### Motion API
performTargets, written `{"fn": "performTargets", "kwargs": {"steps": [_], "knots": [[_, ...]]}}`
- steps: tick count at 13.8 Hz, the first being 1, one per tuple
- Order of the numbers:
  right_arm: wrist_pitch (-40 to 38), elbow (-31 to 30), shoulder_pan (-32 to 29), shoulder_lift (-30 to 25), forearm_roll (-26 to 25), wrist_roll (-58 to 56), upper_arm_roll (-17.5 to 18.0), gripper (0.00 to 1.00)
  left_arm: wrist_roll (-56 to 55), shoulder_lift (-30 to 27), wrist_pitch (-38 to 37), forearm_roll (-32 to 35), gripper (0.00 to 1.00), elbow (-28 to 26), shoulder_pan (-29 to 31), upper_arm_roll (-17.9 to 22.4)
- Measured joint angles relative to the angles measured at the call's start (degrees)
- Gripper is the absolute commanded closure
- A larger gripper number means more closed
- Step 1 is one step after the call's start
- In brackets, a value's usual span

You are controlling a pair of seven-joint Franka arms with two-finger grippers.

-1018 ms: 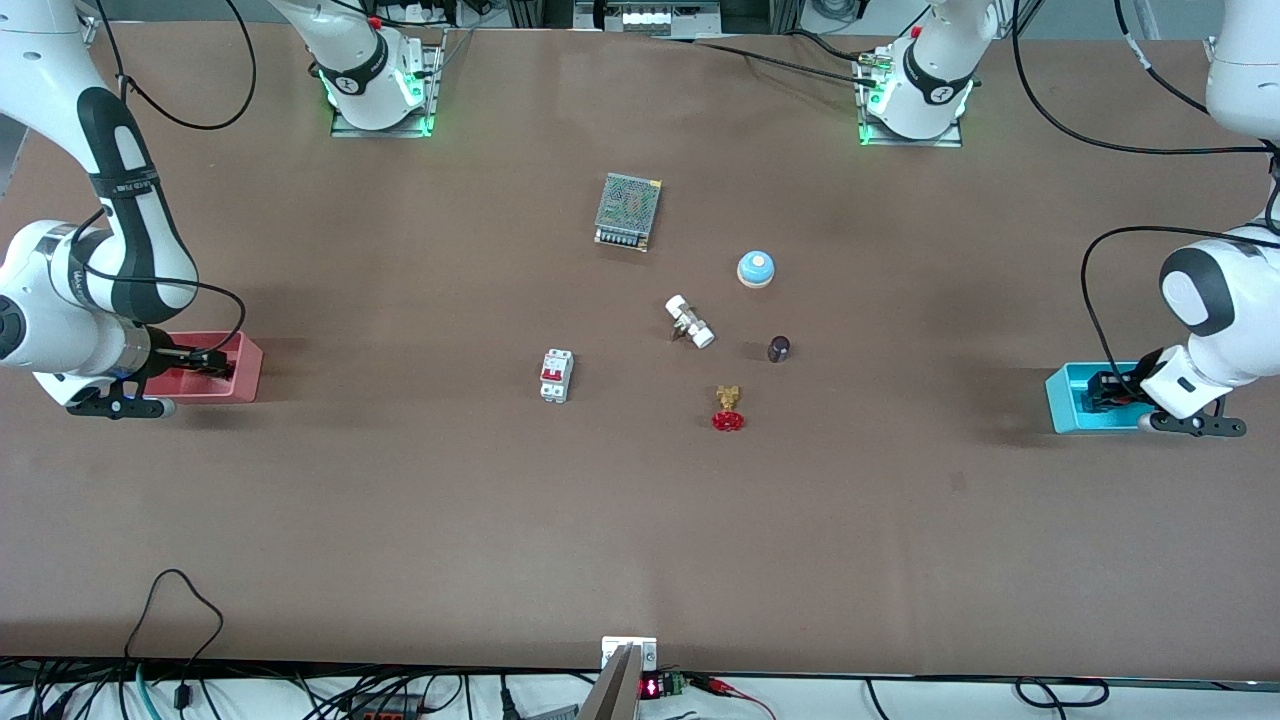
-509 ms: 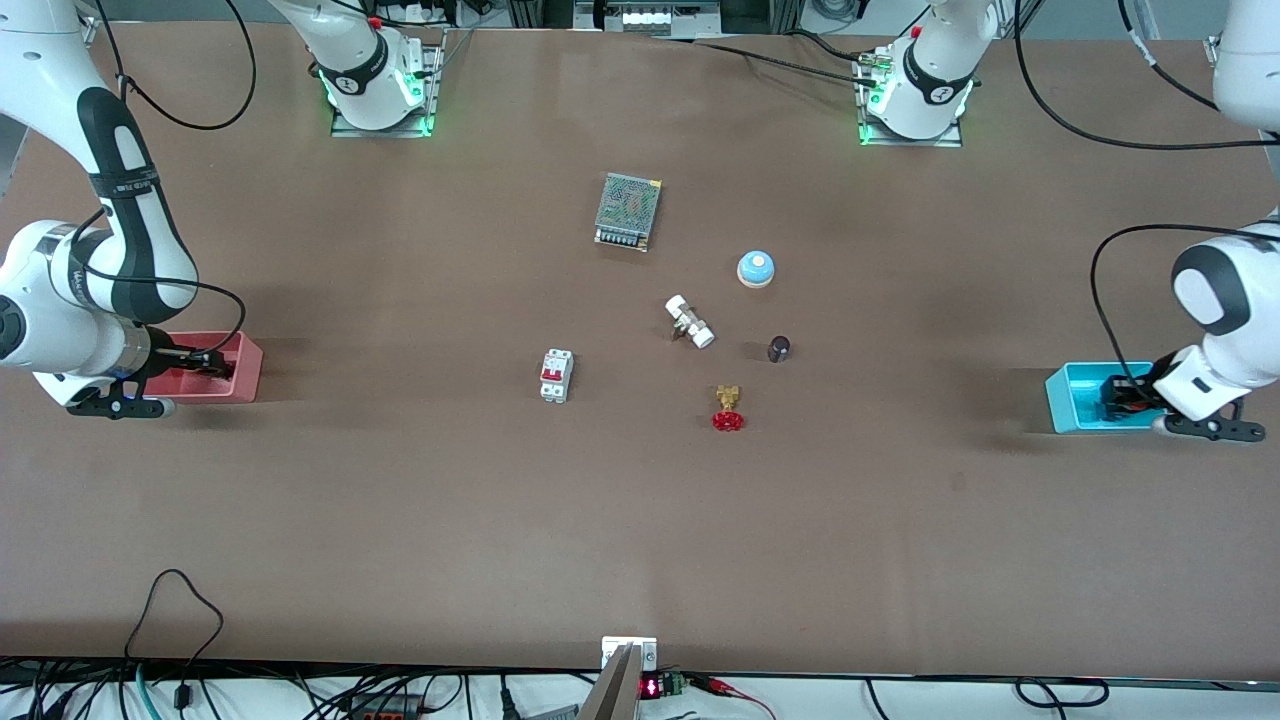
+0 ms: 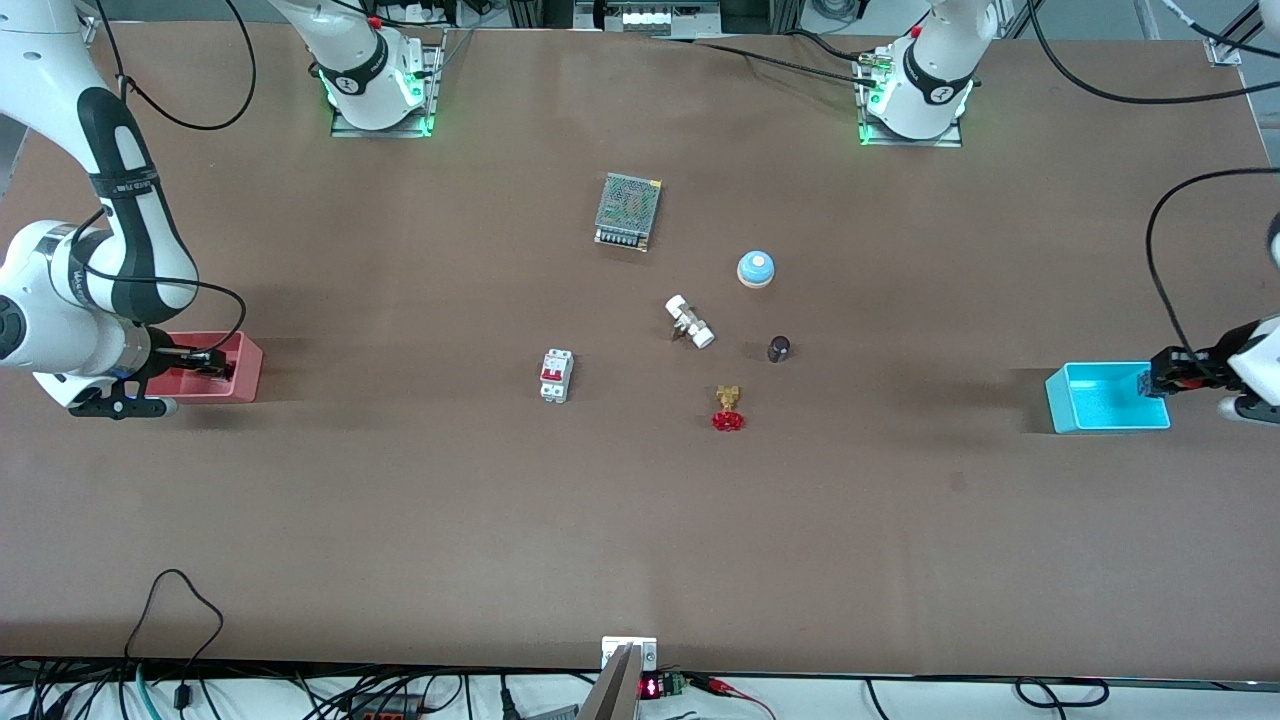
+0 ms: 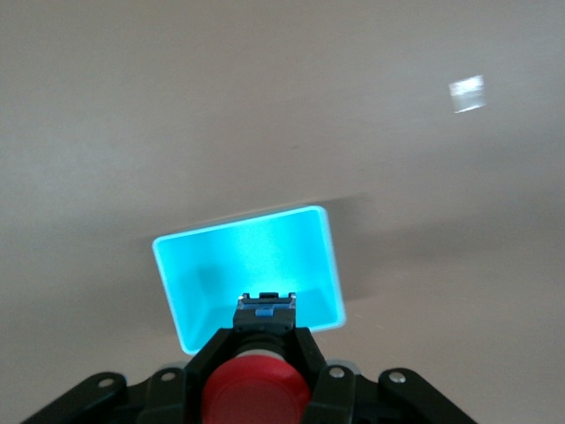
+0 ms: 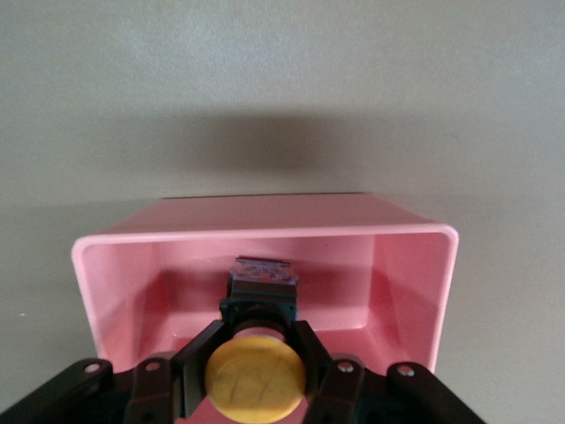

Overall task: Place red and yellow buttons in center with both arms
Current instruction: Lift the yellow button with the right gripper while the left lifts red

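Since both buttons must reach the counter's (image 3: 640,520) middle: I grip each by its black body, cap toward my wrist.
Left fingers (image 4: 256,340): clamped on the red button (image 4: 256,393), held above the blue tray (image 4: 249,269) at the left arm's edge.
Right fingers (image 5: 256,331): clamped on the yellow button (image 5: 254,378), low inside the pink tray (image 5: 265,234) at the right arm's edge.
Count: two buttons, two trays, six loose parts mid-counter, including one red handwheel valve (image 3: 728,410) and one dome bell (image 3: 756,268).
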Motion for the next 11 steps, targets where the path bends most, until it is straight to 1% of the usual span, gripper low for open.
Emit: {"fn": "performTargets", "kwargs": {"steps": [2, 4, 5, 6, 8, 9, 11], "knots": [[-0.72, 1.05, 0.02, -1.39, 0.0, -0.81, 0.02, 0.62, -4.6, -0.39, -4.1, 0.0, 0.68, 2.99, -3.41, -0.31], [-4.79, 2.75, 0.04, -4.59, 0.01, -1.82, 0.43, 0.62, -11.2, -0.39, -5.19, 0.0, 0.68, 3.44, -7.45, -0.75], [-7.65, 4.03, 0.08, -6.63, 0.24, -1.96, 1.28, 0.62, -14.44, -0.3, -5.85, 0.0, 0.68, 3.35, -9.27, -1.5], [-10.6, 5.5, 0.15, -8.68, 1.28, -1.97, 2.61, 0.62, -17.72, -0.14, -6.09, 0.0, 0.68, 3.13, -11.2, -2.3], [-15.62, 8.73, 0.85, -11.21, 6.11, -1.96, 5.75, 0.63, -24.71, 0.64, -6.03, 0.0, 0.68, 2.94, -15.54, -3.0], [-16.81, 9.81, 2.17, -11.59, 8.48, -1.68, 6.68, 0.64, -28.29, 1.29, -5.61, 0.0, 0.68, 2.89, -18.05, -3.16], [-17.2, 10.3, 6.54, -10.9, 10.45, 3.1, 7.19, 0.64, -35.64, 3.29, -2.96, 0.0, 0.68, 2.73, -23.14, -3.28]]}}
